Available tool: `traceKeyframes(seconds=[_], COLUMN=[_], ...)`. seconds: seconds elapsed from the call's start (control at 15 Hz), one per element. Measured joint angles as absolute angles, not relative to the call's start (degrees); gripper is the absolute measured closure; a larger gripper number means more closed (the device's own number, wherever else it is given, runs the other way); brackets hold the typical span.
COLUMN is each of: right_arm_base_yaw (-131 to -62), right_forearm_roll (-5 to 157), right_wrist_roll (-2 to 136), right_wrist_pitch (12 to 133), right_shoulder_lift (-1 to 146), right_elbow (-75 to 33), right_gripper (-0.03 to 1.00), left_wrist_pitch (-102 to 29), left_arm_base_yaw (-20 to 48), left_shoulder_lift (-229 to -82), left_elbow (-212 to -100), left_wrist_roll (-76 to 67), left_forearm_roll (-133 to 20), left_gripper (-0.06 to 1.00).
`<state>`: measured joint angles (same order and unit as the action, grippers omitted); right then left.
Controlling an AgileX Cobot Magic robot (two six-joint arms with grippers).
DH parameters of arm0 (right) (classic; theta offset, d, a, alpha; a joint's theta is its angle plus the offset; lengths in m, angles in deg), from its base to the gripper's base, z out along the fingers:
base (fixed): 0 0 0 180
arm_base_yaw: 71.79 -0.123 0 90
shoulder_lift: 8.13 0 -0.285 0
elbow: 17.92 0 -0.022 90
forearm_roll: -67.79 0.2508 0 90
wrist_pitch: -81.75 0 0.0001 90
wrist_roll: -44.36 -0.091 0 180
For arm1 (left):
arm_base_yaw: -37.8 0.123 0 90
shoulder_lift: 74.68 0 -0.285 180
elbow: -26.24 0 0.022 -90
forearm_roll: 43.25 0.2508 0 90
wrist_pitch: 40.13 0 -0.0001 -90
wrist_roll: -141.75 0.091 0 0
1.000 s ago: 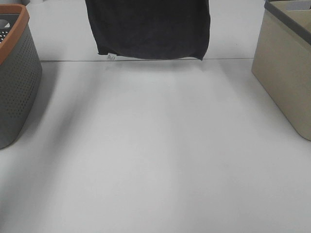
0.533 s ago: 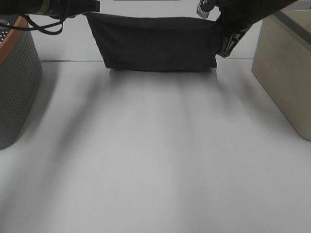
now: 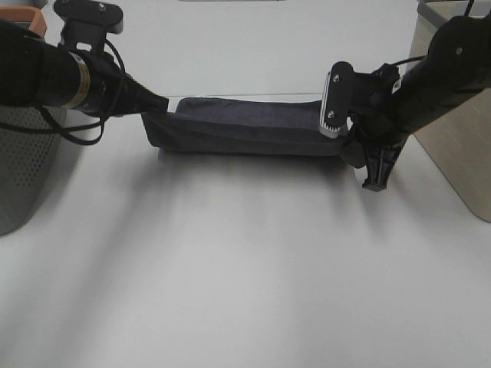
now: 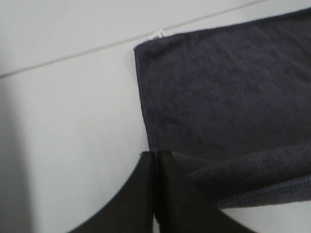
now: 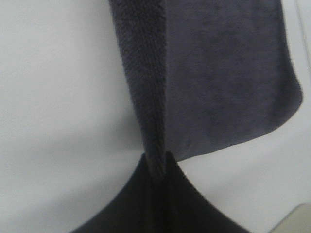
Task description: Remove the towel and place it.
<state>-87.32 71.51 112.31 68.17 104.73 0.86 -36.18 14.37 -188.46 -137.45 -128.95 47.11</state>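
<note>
The left arm [image 3: 38, 77] covers part of the grey basket [image 3: 27, 169], which the picture's left edge also cuts. The right arm [image 3: 437, 77] hides the right end of the towel [image 3: 245, 126] and part of the beige basket [image 3: 460, 169]. The tag [image 4: 156, 35] is too small to read. Both wrist views crop the towel.

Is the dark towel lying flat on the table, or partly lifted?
Partly flat: the towel rests on the table, but the left gripper and right gripper pinch one edge raised.
</note>
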Motion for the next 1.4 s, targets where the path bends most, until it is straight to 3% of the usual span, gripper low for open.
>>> traceKeyframes(seconds=[0.4,0.8,0.93,1.0,1.07,1.2,1.4], right_arm_base_yaw=[-87.3,-87.0,-87.0,-87.0,-87.0,-87.0,-87.0], right_forearm_roll=[74.5,78.6,78.6,78.6,78.6,78.6,78.6], right_wrist_roll=[112.9,112.9,114.5,115.4,115.4,115.5,115.7], right_wrist_pitch=[68.2,67.9,67.5,67.1,67.1,67.0,69.9], right_shoulder_lift=[104.7,105.9,105.9,105.9,105.6,103.3,96.5], right_elbow=[6.6,6.7,6.7,6.7,6.7,6.7,6.7], right_gripper=[0.95,0.92,0.71,0.56,0.46,0.36,0.35], left_wrist_pitch=[-38.0,-41.8,-41.8,-41.8,-41.8,-41.8,-41.7], left_arm_base_yaw=[12.8,12.9,12.9,12.9,12.9,12.9,12.9], left_shoulder_lift=[-188.3,-190.8,-190.8,-190.8,-190.8,-190.0,-184.9], left_elbow=[-129.3,-128.1,-128.0,-127.9,-127.9,-127.9,-128.7], left_wrist_roll=[-129.0,-129.0,-128.8,-128.8,-128.8,-128.8,-128.8], left_forearm_roll=[38.6,36.7,36.7,36.7,36.7,36.7,36.8], left_gripper=[0.94,0.94,0.77,0.52,0.42,0.12,0.10])
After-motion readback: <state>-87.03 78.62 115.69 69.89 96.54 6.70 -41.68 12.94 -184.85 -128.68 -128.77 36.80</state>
